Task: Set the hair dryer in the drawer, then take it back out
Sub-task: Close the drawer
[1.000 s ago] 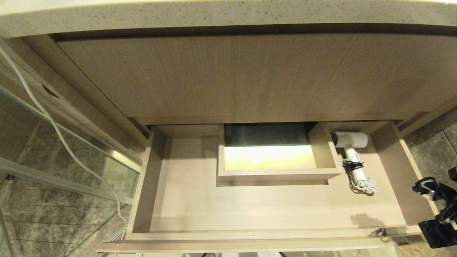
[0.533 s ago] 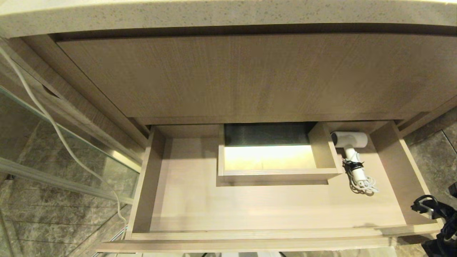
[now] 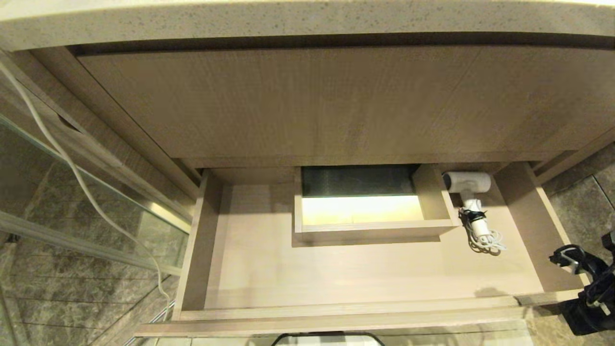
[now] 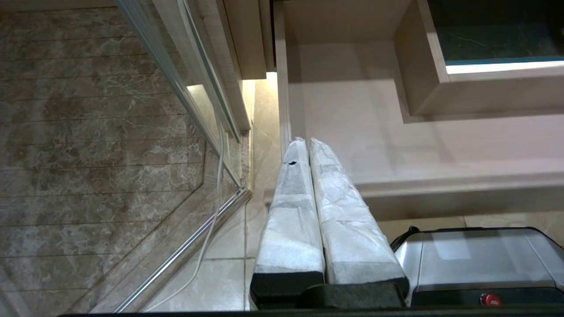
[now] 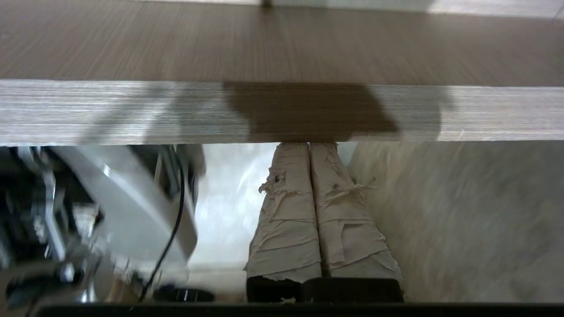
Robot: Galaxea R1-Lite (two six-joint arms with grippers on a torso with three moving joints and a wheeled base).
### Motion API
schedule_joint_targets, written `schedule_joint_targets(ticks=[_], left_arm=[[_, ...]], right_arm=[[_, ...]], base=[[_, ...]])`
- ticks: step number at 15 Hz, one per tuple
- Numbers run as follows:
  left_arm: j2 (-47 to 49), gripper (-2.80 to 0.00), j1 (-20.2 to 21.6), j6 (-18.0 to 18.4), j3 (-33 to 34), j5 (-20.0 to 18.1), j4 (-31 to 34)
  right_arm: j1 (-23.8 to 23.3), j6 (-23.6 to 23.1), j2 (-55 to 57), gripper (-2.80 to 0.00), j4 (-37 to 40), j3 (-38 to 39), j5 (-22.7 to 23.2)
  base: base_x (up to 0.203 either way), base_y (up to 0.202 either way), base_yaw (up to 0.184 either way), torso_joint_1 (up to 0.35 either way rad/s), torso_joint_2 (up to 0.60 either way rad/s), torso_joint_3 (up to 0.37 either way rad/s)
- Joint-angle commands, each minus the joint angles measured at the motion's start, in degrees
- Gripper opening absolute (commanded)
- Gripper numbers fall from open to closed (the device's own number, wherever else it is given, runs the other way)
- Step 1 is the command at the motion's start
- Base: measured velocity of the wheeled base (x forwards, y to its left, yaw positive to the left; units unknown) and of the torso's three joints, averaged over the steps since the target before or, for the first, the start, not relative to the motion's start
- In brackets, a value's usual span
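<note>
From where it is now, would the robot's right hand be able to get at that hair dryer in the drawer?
Probably yes. The drawer is open, and nothing covers the hair dryer in its back right corner. The right hand is shut, against the drawer's front.

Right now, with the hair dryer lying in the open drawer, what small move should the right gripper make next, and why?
Probably push the drawer slightly inward by its front. The right gripper is shut with its tips against the front's edge, so it can press but not grasp. The hair dryer lies inside, at the back right. The left gripper is parked.
</note>
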Motion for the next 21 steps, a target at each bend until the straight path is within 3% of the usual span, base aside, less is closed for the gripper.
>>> schedule_joint_targets(ticks=[1,4,7,9,13,16,19,21], left_arm=[[0.0,-2.8,0.0,0.02,0.09,0.0,-0.01],[0.0,-2.8,0.0,0.02,0.09,0.0,-0.01],[0.0,-2.8,0.0,0.02,0.09,0.0,-0.01],[0.0,-2.8,0.0,0.02,0.0,0.0,-0.01],[-0.09,-2.8,0.0,0.02,0.0,0.0,-0.01],[0.0,-2.8,0.0,0.02,0.09,0.0,-0.01],[-0.07,-2.8,0.0,0.02,0.01,0.0,-0.01],[0.0,-2.8,0.0,0.02,0.0,0.0,-0.01]], right_arm=[[0.0,0.46,-0.02,-2.8,-1.72,-1.2,0.33],[0.21,7.22,1.04,-2.8,-11.97,-5.12,4.58],[2.03,15.57,4.45,-2.8,-24.76,-10.27,4.64],[2.79,16.57,6.89,-2.8,-31.61,-13.12,2.59],[2.48,16.63,-1.4,-2.8,-24.15,-9.07,1.79],[2.44,17.22,-8.65,-2.8,-23.27,-4.88,1.59],[2.64,22.47,-17.58,-2.8,-21.86,0.12,1.37],[2.66,24.51,-25.2,-2.8,-16.36,1.4,1.32]], base=[[0.0,0.0,0.0,0.0,0.0,0.0],[0.0,0.0,0.0,0.0,0.0,0.0],[0.0,0.0,0.0,0.0,0.0,0.0],[0.0,0.0,0.0,0.0,0.0,0.0],[0.0,0.0,0.0,0.0,0.0,0.0],[0.0,0.0,0.0,0.0,0.0,0.0],[0.0,0.0,0.0,0.0,0.0,0.0],[0.0,0.0,0.0,0.0,0.0,0.0]])
